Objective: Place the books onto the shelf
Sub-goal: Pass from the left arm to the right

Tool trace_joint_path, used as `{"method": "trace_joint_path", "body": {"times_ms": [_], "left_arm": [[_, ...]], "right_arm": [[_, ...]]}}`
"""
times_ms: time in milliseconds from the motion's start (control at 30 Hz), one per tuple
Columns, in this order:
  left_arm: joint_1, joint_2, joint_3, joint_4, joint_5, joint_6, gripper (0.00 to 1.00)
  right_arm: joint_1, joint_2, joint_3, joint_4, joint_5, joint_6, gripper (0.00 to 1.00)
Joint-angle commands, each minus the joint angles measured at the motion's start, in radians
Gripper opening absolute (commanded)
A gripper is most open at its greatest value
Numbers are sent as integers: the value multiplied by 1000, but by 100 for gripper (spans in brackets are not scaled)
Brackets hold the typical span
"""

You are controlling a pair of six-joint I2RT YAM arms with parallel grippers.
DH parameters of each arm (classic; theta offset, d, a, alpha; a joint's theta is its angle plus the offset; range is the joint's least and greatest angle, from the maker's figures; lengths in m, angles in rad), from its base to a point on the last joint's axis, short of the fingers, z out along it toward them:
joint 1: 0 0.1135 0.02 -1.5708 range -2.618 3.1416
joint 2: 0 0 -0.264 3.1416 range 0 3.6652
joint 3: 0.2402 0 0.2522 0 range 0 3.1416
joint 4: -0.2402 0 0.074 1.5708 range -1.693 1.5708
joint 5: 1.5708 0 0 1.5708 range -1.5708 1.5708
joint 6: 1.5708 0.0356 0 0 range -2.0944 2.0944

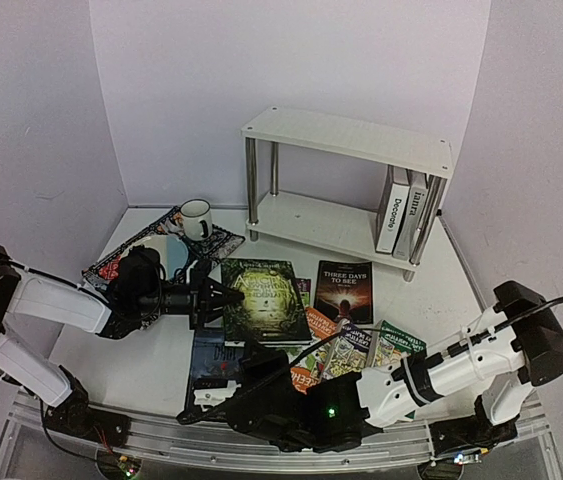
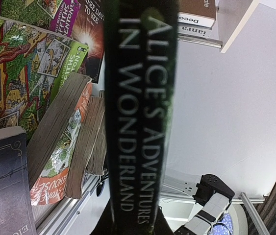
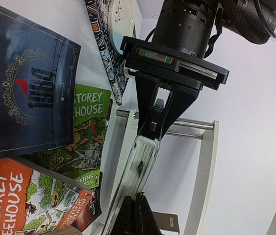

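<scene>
On the overhead camera I see the left jaws (image 1: pixel 216 298) pinching the left edge of the green book (image 1: pixel 261 295), which is held up above the table (image 1: pixel 436 290). The right jaws (image 1: pixel 253 355) sit at that book's near edge. The shelf (image 1: pixel 346 140) stands well beyond both jaws, with two white books (image 1: pixel 401 208) upright at the right end of its lower board. A black book (image 1: pixel 343 290) lies just right of the green one.

On the left wrist camera, the green book (image 2: pixel 140 122) runs straight out from between my jaws, spine towards the lens. Orange paperbacks (image 2: pixel 59 142) lie to its left.

On the right wrist camera, the right jaws (image 3: pixel 135 215) are pressed together against the green book (image 3: pixel 140 164); I cannot tell whether anything is caught between them. Straight ahead, the left jaws (image 3: pixel 150 134) clamp its far end. A dark blue book (image 3: pixel 25 83) lies to the left.
</scene>
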Motion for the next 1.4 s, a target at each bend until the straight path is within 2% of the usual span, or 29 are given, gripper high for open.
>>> {"method": "trace_joint_path", "body": {"times_ms": [0,133,267,467,533,567,633,667,733,1033,1200,1367], "left_arm": [[-2,-28,50,112,55,11,11],[-2,-31,66,113,86,60,20],[-2,-43,67,112,90,82,20],[-2,-51,66,111,83,78,8],[-2,-54,66,113,85,77,1],[-2,-58,67,112,84,77,0],[-2,-68,66,111,79,74,0],[-2,-72,65,110,74,71,0],[-2,-78,63,110,70,62,0],[-2,-96,50,113,43,-4,0],[-2,-106,41,112,39,-18,0],[-2,-113,31,112,38,-26,0]], "right_arm": [[-1,2,-10,50,52,-20,0],[-2,-2,-12,59,61,-32,0],[-2,-17,-20,64,74,-36,0],[-2,-62,-61,81,73,-36,0],[-2,-77,-79,90,70,-39,0],[-2,-84,-93,101,66,-44,12],[-2,-108,-129,138,55,-59,57],[-1,-121,-147,161,49,-71,71],[-1,-143,-186,213,40,-93,78],[-7,-170,-289,488,2,-208,84],[-37,-64,-259,717,37,-370,75],[-70,58,-224,1097,45,-655,60]]}}
